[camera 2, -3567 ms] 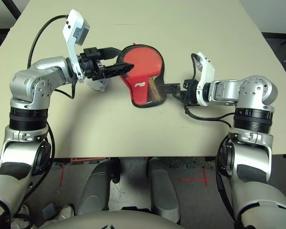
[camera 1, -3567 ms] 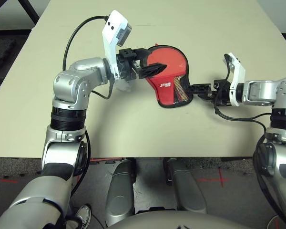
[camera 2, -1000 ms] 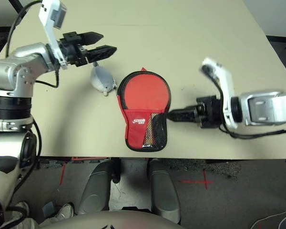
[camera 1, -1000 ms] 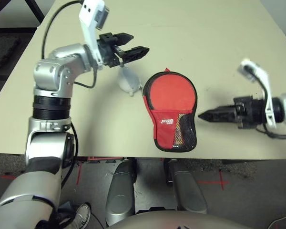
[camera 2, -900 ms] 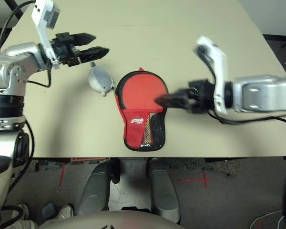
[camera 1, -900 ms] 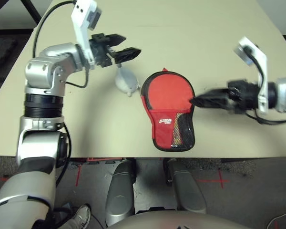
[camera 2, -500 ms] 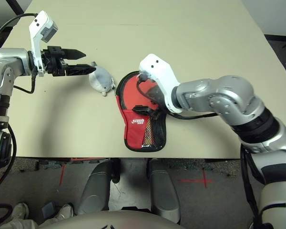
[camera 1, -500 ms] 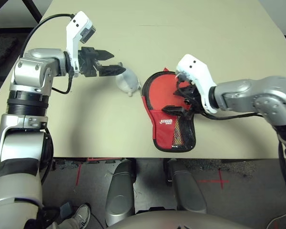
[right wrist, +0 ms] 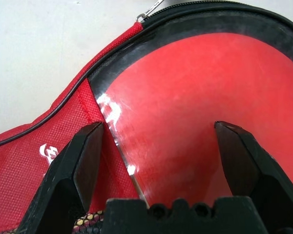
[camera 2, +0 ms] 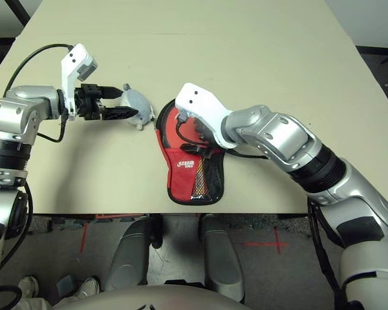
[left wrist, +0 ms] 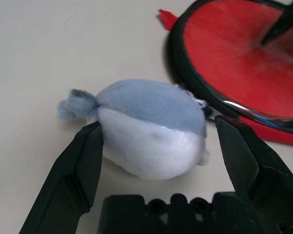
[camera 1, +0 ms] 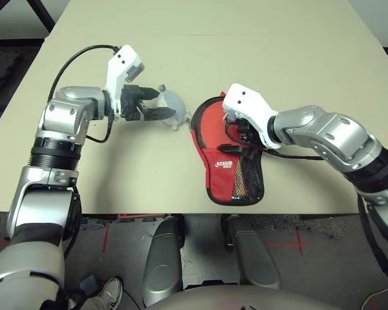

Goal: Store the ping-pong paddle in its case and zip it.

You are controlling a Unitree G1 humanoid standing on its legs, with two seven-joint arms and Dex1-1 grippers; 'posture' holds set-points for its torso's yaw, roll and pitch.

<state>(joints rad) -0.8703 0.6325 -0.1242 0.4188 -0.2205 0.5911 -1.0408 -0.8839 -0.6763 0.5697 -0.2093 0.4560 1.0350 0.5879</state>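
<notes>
Plush toy point(camera 2: 136, 108) on table point(camera 1: 297, 64), left of case point(camera 1: 236, 177).

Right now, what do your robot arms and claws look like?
My arms are shiny silver with rounded joints and black ribbed rings. My left claw and right claw are black, each with two fingers that narrow toward their tips. By each wrist there's a white bracket, and thin black cables loop along the arms.

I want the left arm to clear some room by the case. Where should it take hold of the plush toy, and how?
Probably around its plump, rounded body, from the robot's left: the left pincer already stands open with its fingers on either side, and the thin tail looks like a poorer hold.
</notes>
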